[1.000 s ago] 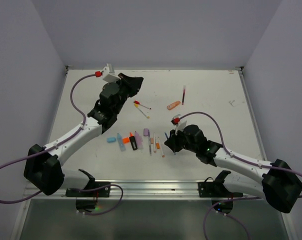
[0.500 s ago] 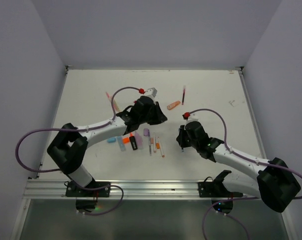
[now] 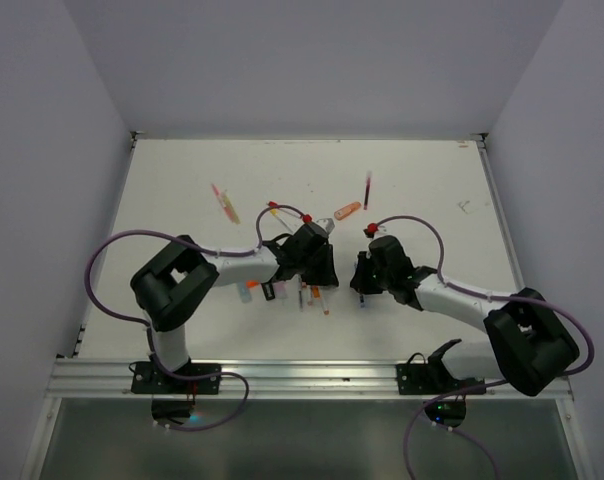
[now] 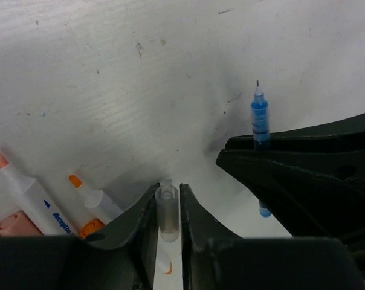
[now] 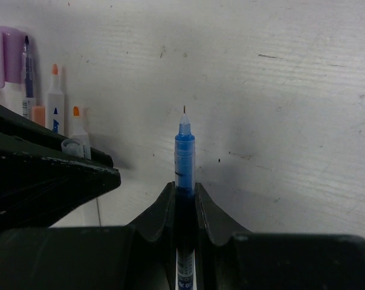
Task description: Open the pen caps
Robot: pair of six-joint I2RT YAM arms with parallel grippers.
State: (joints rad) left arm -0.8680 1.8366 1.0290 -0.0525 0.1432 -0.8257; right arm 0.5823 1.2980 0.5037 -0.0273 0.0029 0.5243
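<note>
Right wrist: right jaws clamped an uncapped blue pen (image 5: 184,151), left jaws a clear pen (image 4: 167,211) cap (both crowded close together); a bump could have knocked either loose.

Partial black lettering, seemingly "Acryl…", with a small dark triangle, on the white marker (image 4: 32,197) barrel.

1. A white, scuffed worktop (image 3: 422,180) is seen, with pens scattered over it.
2. A thin dark red pen (image 3: 367,187) and a stubby orange highlighter (image 3: 347,210) are laid near each other toward the far side.
3. A slim pink-and-yellow pen (image 3: 223,203) is laid well apart, at the far left.
4. White markers with orange tips (image 4: 92,194) and a lilac highlighter (image 5: 12,51) are ranged side by side near the middle.
</note>
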